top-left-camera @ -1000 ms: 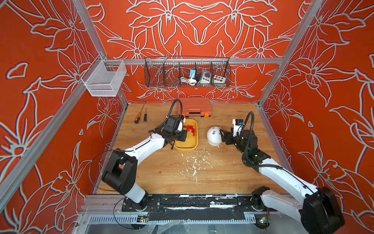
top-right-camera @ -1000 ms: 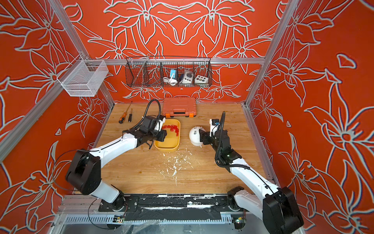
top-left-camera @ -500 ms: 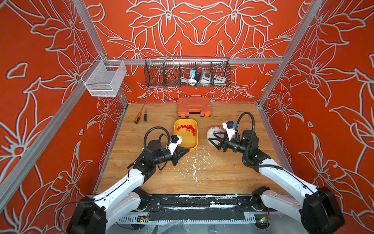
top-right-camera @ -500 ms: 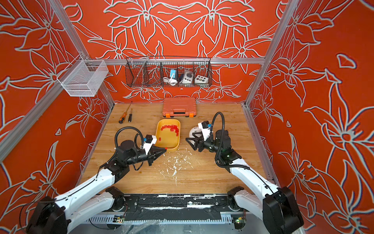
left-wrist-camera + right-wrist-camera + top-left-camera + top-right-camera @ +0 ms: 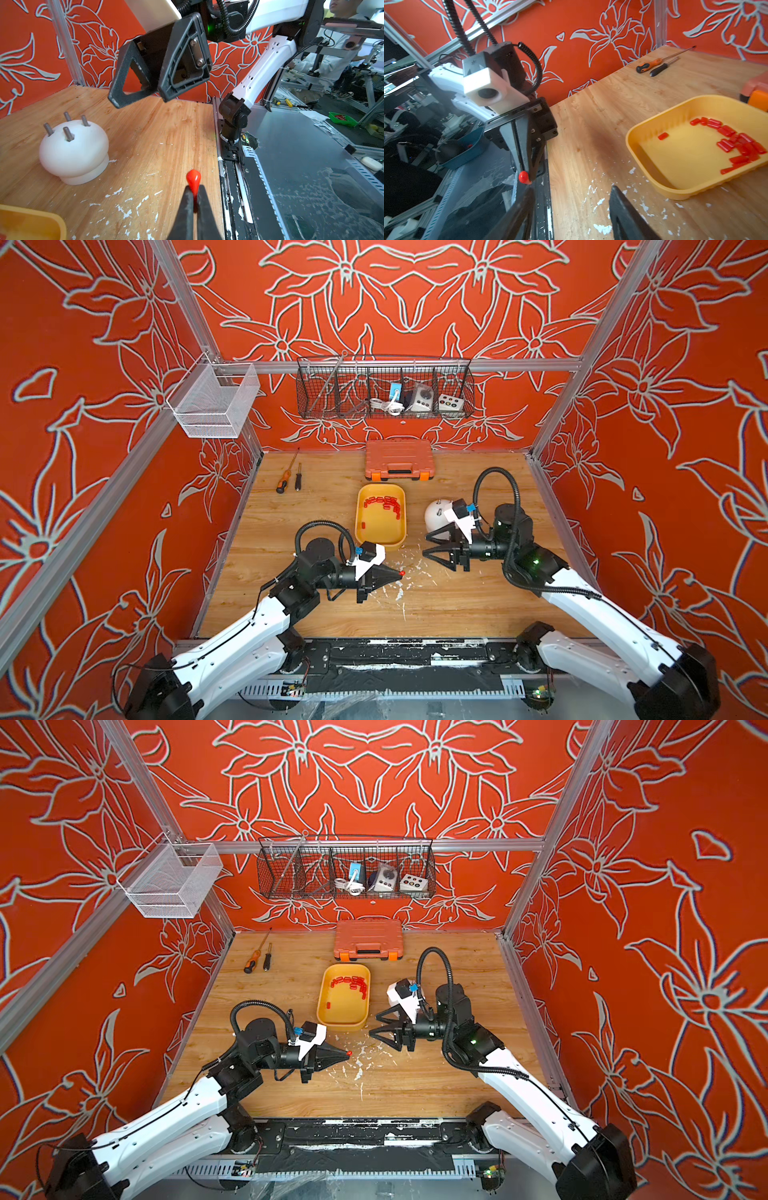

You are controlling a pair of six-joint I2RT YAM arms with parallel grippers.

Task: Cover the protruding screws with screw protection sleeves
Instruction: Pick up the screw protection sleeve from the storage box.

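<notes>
A scuffed wooden tabletop (image 5: 274, 539), marked with white paint flecks (image 5: 399, 593) below both sets of fingers, sits in a booth of orange walls (image 5: 415, 302) drawn with pale flowers. A white mesh basket (image 5: 214, 402) hangs high on the left and a black wire basket (image 5: 384, 389) on the back wall. Two screwdrivers (image 5: 289, 479) lie far beyond the left gripper (image 5: 397, 572), whose fingers are pressed together on one red sleeve (image 5: 402, 573), its rounded end poking past the tips. The yellow tray (image 5: 381, 546) lies just beyond those fingertips, with most of the other screw protection sleeves (image 5: 384, 504) bunched at its far end and an orange case (image 5: 399, 464) behind it. The right gripper (image 5: 424, 546) faces the left one, fingers partly spread and holding nothing. The white dome (image 5: 436, 514) stands just behind them, its four protruding screws (image 5: 68, 134) bare. A second ago the left gripper was over the tray and the right was at the dome with fingers wider; both have since pulled toward the front edge. Markings on the boxes in the wire basket are too small to read.
</notes>
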